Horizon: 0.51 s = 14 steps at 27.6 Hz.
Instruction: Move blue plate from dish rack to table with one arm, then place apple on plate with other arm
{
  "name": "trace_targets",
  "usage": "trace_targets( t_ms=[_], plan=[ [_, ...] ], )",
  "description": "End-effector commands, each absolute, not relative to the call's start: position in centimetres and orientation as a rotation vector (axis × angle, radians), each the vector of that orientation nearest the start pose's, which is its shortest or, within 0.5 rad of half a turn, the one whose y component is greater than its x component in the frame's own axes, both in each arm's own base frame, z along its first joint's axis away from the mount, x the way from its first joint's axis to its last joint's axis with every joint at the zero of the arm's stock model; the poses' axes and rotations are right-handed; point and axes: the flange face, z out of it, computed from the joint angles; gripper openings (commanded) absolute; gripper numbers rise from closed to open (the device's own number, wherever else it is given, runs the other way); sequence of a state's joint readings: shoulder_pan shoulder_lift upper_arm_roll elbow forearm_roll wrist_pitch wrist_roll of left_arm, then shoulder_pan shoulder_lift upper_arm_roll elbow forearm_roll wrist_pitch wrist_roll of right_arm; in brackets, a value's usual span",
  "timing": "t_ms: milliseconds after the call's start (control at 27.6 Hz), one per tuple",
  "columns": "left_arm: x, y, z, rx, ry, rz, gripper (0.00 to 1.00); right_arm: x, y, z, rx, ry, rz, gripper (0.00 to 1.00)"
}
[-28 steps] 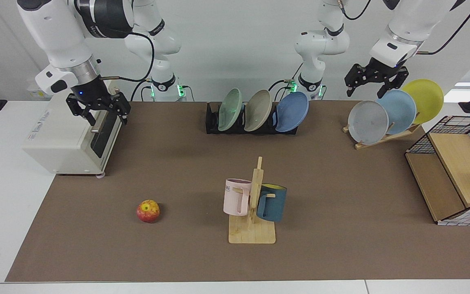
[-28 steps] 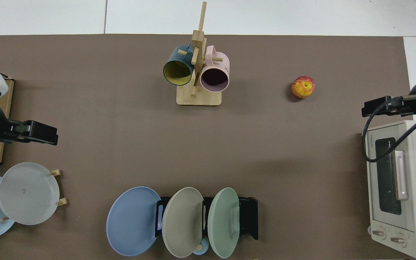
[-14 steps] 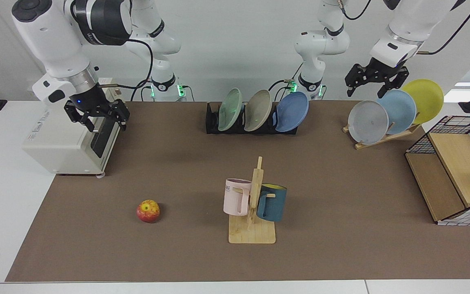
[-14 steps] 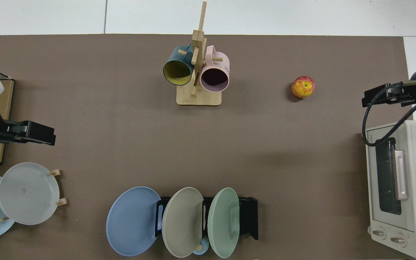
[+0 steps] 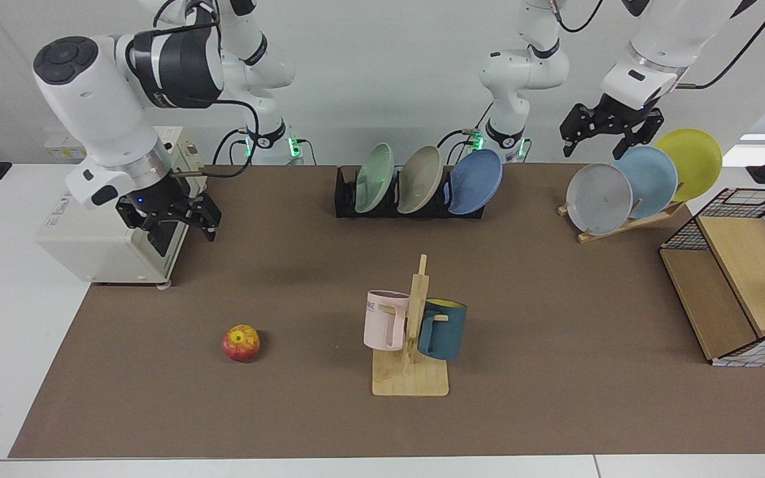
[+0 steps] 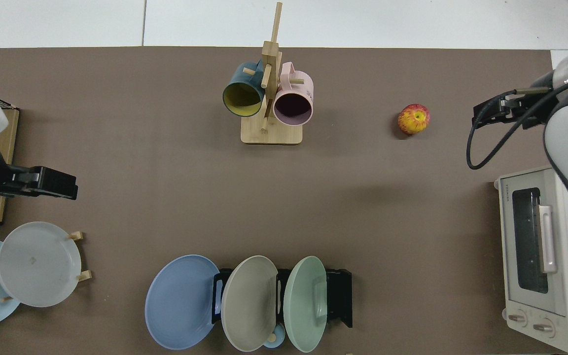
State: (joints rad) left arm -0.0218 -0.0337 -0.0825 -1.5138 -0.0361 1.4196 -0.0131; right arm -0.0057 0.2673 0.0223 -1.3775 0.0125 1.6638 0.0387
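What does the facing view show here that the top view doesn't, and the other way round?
Facing view only: the yellow plate at the back of the wooden plate rack, the wire-sided wooden crate, and both arms' bases and upper links. Top view only: the insides of the hanging pink mug and teal mug, and the toaster oven's knobs. Both: the blue plate in the dish rack, the apple alone on the table, the right gripper open beside the toaster oven, and the left gripper open above the wooden rack.
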Motion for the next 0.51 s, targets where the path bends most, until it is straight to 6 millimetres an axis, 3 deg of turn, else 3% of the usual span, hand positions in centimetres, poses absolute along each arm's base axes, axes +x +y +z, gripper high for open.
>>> trace_targets(
  t_ms=[0, 145, 326, 470],
  plan=[
    [49.7, -6.5, 64.2, -3.174, 0.184, 0.146, 1.0, 66.6, 2.2, 55.2, -3.126, 0.068, -0.052, 1.0],
    [47.1, -7.0, 61.4, -3.159, 0.206, 0.192, 1.0, 67.7, 2.8, 53.8, -3.125, 0.078, -0.061, 1.0],
    [45.4, -7.7, 57.5, -3.159, 0.219, 0.259, 1.0, 69.0, 4.0, 51.2, -3.123, 0.072, -0.08, 1.0],
    [44.2, -9.4, 52.9, -3.165, 0.251, 0.336, 1.0, 70.0, 4.5, 49.1, -3.131, 0.065, -0.091, 1.0]
  ],
)
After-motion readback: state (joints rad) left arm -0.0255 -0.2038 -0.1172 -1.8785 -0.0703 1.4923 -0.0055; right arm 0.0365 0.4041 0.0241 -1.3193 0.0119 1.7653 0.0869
